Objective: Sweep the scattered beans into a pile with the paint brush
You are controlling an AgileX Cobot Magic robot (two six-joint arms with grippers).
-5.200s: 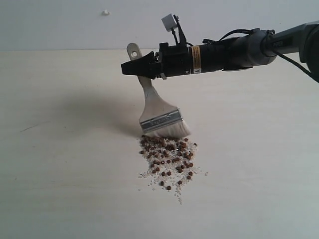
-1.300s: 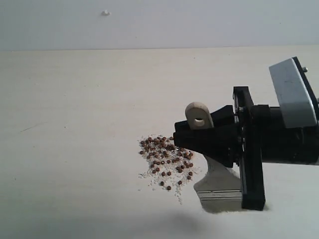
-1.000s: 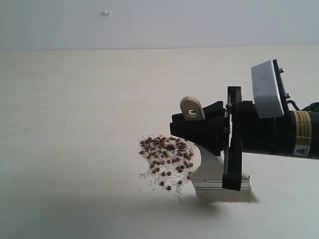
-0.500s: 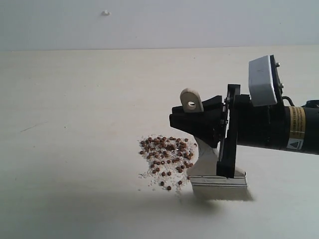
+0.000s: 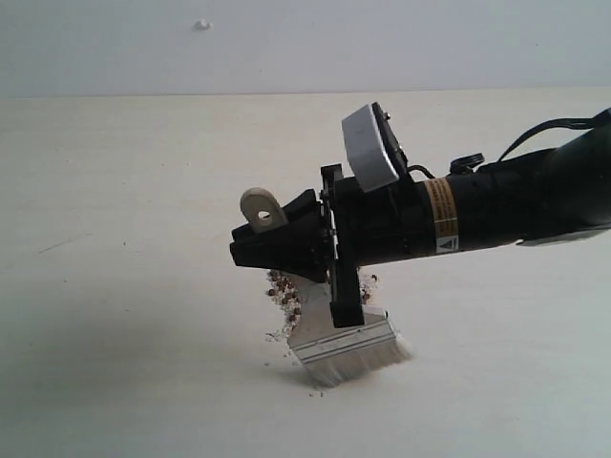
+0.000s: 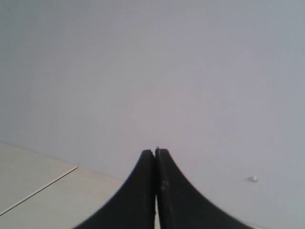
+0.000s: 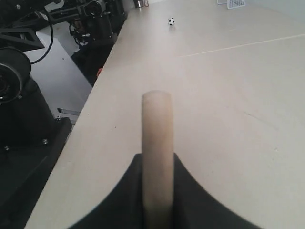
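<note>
We see the right claw (image 5: pixel 258 250) clamped on the paint brush (image 5: pixel 344 342) handle. The bristles rest on the counter (image 5: pixel 124 315) at the near right edge of the beans (image 5: pixel 284 289), partly hiding them. The left claw (image 6: pixel 155 157) is pressed together, empty.

On the pale worktop (image 5: pixel 134 363) beans (image 5: pixel 283 286) mixed with white grains (image 5: pixel 274 335) are strewn in a patch, the brush (image 5: pixel 344 339) is pressed bristles-down at their edge, and a small ball (image 7: pixel 171 21) is set well apart.
</note>
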